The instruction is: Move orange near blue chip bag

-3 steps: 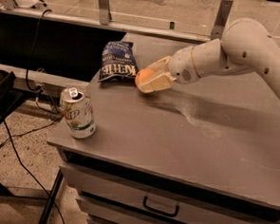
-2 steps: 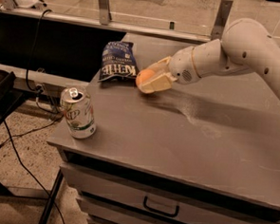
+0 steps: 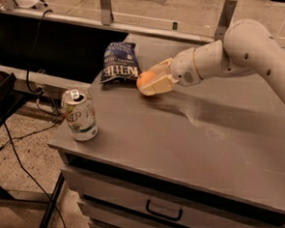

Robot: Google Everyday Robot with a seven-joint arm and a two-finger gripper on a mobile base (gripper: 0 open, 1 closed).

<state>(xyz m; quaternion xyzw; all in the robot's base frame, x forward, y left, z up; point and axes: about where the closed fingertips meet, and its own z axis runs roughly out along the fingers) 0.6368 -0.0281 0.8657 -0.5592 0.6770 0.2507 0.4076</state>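
The orange (image 3: pixel 145 80) sits between the fingers of my gripper (image 3: pixel 151 83), low over the grey cabinet top (image 3: pixel 189 138). The fingers are opening around it. The blue chip bag (image 3: pixel 120 63), dark navy with white lettering, lies flat just left of the orange, a small gap away. My white arm (image 3: pixel 243 54) reaches in from the upper right.
A silver-green soda can (image 3: pixel 79 114) stands upright near the front left corner of the top. A drawer with a dark handle (image 3: pixel 163 214) is below the front edge. Cables (image 3: pixel 34 56) and a dark bench lie to the left.
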